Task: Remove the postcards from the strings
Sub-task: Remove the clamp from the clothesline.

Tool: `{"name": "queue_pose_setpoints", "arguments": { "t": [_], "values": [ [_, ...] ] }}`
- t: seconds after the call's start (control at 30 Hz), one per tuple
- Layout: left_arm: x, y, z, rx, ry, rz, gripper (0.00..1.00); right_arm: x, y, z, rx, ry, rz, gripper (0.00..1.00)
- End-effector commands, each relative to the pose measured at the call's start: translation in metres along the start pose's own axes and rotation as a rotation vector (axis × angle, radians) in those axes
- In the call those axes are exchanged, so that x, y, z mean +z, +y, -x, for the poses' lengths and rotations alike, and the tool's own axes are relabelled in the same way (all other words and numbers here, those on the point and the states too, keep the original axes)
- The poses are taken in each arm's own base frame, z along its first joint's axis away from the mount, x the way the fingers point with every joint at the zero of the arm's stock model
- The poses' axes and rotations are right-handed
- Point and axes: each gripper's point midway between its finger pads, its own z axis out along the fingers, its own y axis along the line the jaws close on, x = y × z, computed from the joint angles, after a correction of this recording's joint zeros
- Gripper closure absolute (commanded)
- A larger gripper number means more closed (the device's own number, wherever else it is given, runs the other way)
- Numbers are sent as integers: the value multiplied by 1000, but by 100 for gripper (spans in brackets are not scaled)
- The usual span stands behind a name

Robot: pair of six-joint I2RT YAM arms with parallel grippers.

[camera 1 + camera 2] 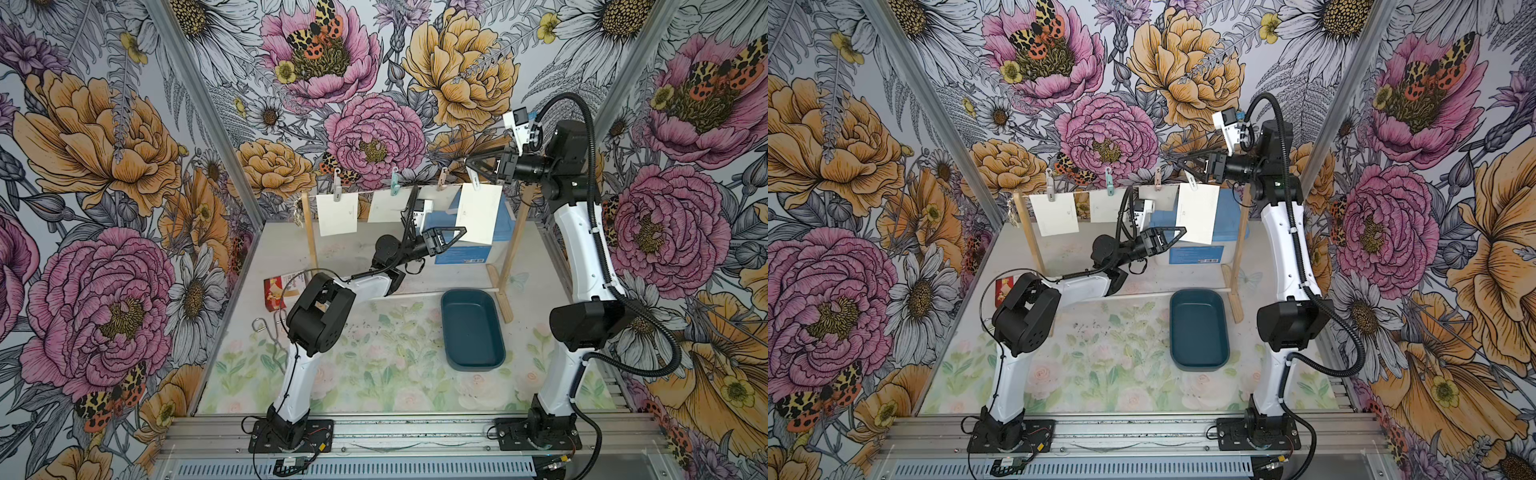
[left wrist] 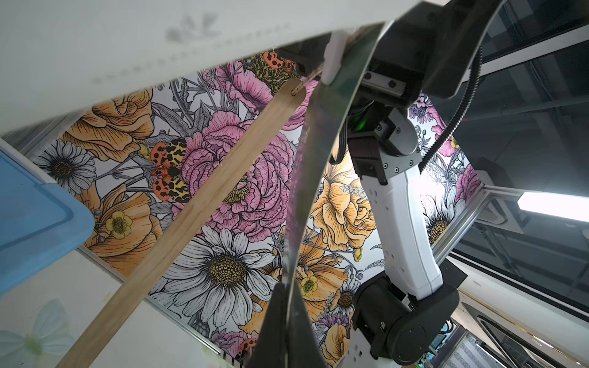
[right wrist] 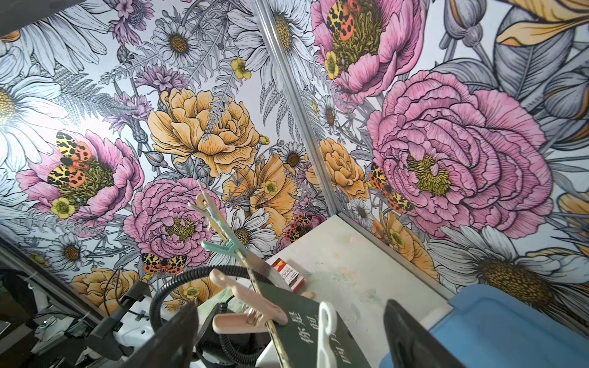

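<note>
Nearest, an aluminium rail (image 1: 415,430) carries both arm bases. On the floral-print table mat (image 1: 374,365) lie one teal tray (image 1: 471,328), one red carton (image 1: 272,293) and one wire utensil (image 1: 266,332). Past them, the left gripper (image 1: 461,230) is clamped on the lower corner of the rightmost postcard (image 1: 478,212). Four postcards hang from the string (image 1: 363,192) between two wooden posts (image 1: 309,232), with one clothespin each. The right gripper (image 1: 471,166) has its jaws spread wide on either side of the white clothespin (image 1: 474,181) on that card. A blue-lidded bin (image 1: 465,251) stands behind the line. Floral wallpaper (image 1: 374,124) covers the three walls.
</note>
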Motion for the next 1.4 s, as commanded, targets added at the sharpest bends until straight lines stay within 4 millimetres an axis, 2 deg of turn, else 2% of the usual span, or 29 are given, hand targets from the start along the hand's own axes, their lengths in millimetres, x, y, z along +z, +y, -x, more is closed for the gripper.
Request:
{"name": "queue_pose_setpoints", "arguments": {
  "t": [0.0, 0.23, 0.37, 0.5, 0.9, 1.23, 1.3, 1.37],
  "values": [
    [4, -25, 11, 64, 13, -41, 100, 5, 14, -2, -3, 21, 86, 13],
    [4, -25, 10, 61, 16, -42, 100, 6, 27, -8, -6, 50, 171, 18],
    [4, -27, 10, 57, 16, -50, 100, 3, 31, -10, -20, 57, 199, 27],
    [3, -26, 9, 53, 18, -50, 100, 1, 28, -12, -21, 58, 201, 35],
    [5, -37, 9, 41, 31, -89, 100, -2, 13, -27, -50, 54, 136, 37],
    [6, -40, 11, 34, 31, -106, 100, 2, 19, -25, -61, 56, 163, 48],
    [6, -39, 10, 31, 31, -107, 100, 3, 19, -25, -57, 57, 162, 55],
    [5, -39, 11, 30, 30, -106, 100, 3, 19, -25, -56, 56, 160, 57]
  ]
}}
